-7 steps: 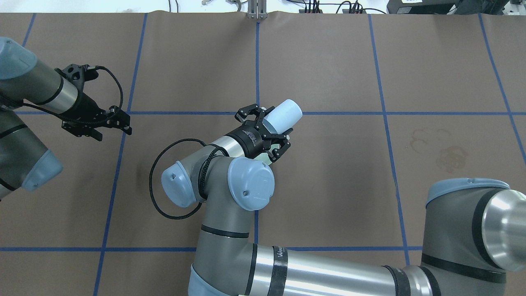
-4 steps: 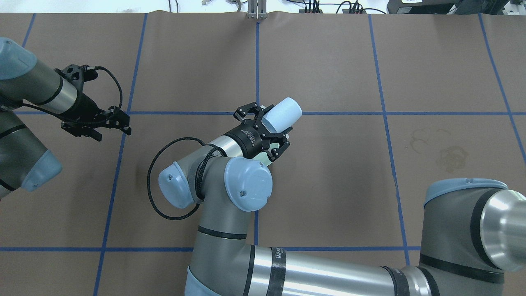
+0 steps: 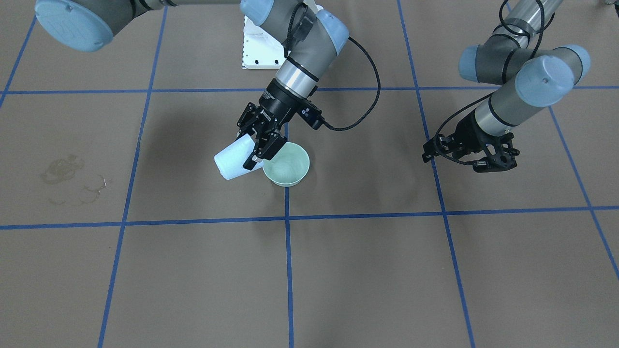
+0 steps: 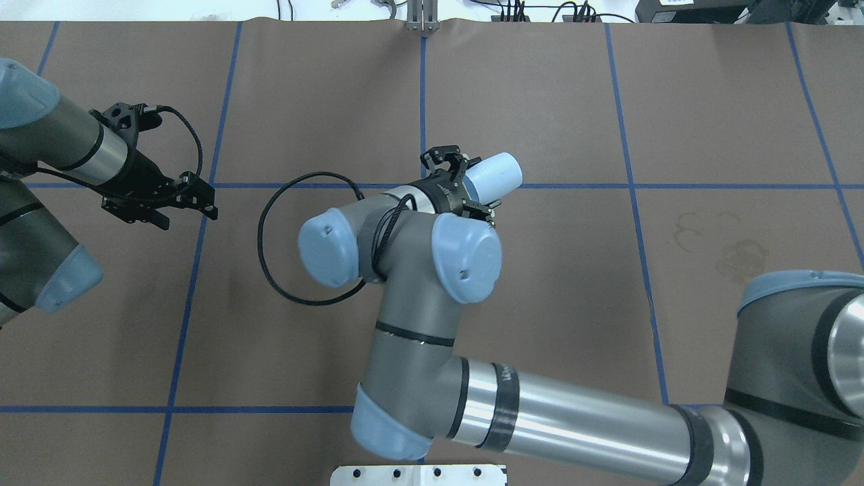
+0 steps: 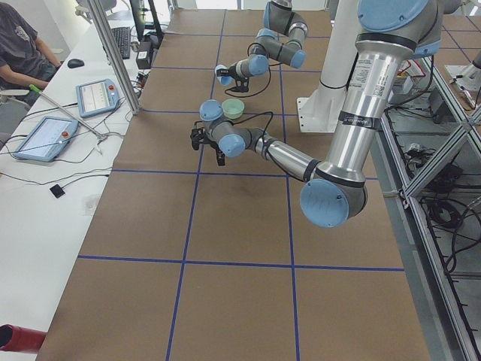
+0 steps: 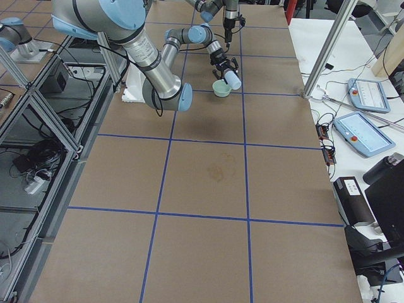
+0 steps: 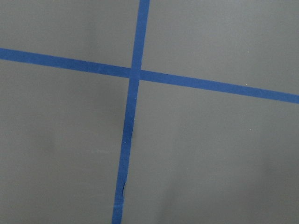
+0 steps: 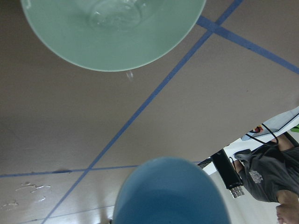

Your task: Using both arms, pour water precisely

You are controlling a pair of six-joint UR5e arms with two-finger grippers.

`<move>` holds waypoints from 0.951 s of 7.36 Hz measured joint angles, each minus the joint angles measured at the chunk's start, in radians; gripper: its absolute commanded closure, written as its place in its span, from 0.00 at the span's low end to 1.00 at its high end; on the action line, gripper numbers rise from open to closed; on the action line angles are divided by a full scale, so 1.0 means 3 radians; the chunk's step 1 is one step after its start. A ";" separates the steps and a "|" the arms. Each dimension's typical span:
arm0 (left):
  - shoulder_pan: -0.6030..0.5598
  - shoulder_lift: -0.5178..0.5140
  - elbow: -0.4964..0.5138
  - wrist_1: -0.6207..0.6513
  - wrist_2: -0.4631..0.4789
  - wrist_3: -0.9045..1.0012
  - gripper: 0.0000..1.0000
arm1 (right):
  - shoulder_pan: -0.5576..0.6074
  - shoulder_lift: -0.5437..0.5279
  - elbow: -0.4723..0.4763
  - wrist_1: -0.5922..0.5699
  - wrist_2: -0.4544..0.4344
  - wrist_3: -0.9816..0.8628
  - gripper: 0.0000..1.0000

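My right gripper [image 3: 255, 145] is shut on a light blue cup [image 3: 233, 162] and holds it tilted on its side, mouth towards a pale green bowl [image 3: 286, 166] that stands on the table right beside it. The water [image 8: 114, 16] shows as clear glints in the bowl's bottom in the right wrist view, with the cup [image 8: 170, 191] below it. In the overhead view the cup [image 4: 496, 174] sticks out past the right gripper [image 4: 466, 185], and the arm hides the bowl. My left gripper [image 4: 185, 202] is open and empty, hovering far to the left.
Faint dried ring stains [image 4: 732, 250] mark the brown table cover on the right side. A small drop [image 8: 129, 74] and wet glints [image 8: 28, 189] lie on the cover near the bowl. The white pedestal [image 3: 258, 48] stands behind the bowl. An operator [image 5: 22, 45] sits beyond the table's far edge.
My right arm has swung its wrist over the bowl, which is now hidden in the overhead view. The held cup has moved right and a little farther from the robot. The left arm has stayed still.
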 measured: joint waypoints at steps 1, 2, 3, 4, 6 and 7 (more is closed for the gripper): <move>0.0001 -0.0010 -0.0010 0.0004 0.0000 -0.0002 0.09 | 0.0252 -0.0206 0.0210 0.0222 0.0560 0.0328 1.00; 0.0001 -0.0015 -0.0029 0.0009 0.0000 -0.0004 0.08 | 0.0538 -0.0501 0.0546 0.0399 0.1141 0.0601 1.00; 0.0000 -0.0017 -0.0057 0.0016 0.0001 -0.0007 0.08 | 0.0780 -0.0866 0.0950 0.0558 0.1567 0.0775 1.00; 0.0000 -0.0018 -0.0089 0.0023 0.0003 -0.0016 0.08 | 0.0982 -0.1228 0.1280 0.0745 0.1913 0.0926 1.00; 0.0000 -0.0014 -0.0144 0.0033 0.0009 -0.0036 0.08 | 0.1292 -0.1888 0.1610 0.1304 0.2402 0.1241 1.00; 0.0000 -0.0009 -0.0169 0.0035 0.0014 -0.0041 0.08 | 0.1484 -0.2241 0.1676 0.1650 0.2663 0.1460 1.00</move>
